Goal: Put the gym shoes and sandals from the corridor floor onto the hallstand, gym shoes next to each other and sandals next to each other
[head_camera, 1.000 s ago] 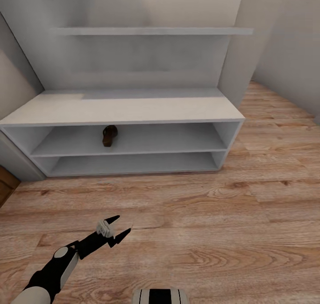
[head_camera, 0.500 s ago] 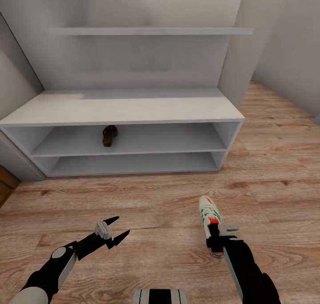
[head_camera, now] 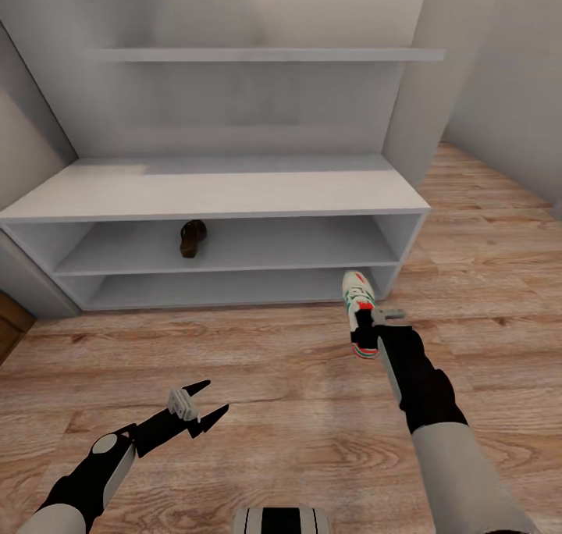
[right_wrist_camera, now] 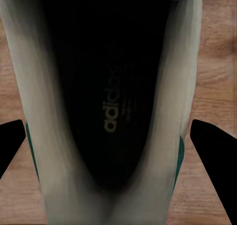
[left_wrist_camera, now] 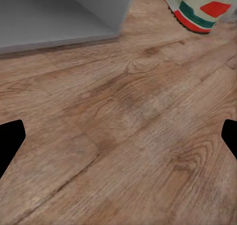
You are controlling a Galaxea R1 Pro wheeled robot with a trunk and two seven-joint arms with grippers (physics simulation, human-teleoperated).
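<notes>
L gripper [head_camera: 201, 404] hangs low over the corridor floor [head_camera: 273, 378], fingers spread apart w/ nothing between them; in the left wrist view its dark fingertips [left_wrist_camera: 11, 142] sit wide at either side over bare planks.

Hallstand [head_camera: 218, 194] stands against the wall – one brown sandal [head_camera: 192, 237] on the upper open shelf, left of centre, toward the back.

R gripper [head_camera: 365, 325] is clamped on a gym shoe [head_camera: 357, 300], white w/ green stripes and red-orange accents, held above the floor just in front of the hallstand's right front corner, toe pointing at the unit. The left wrist view catches its heel [left_wrist_camera: 200, 8].

The right wrist view looks into the gym shoe's opening [right_wrist_camera: 111, 106] – dark insole printed "adidas".
</notes>
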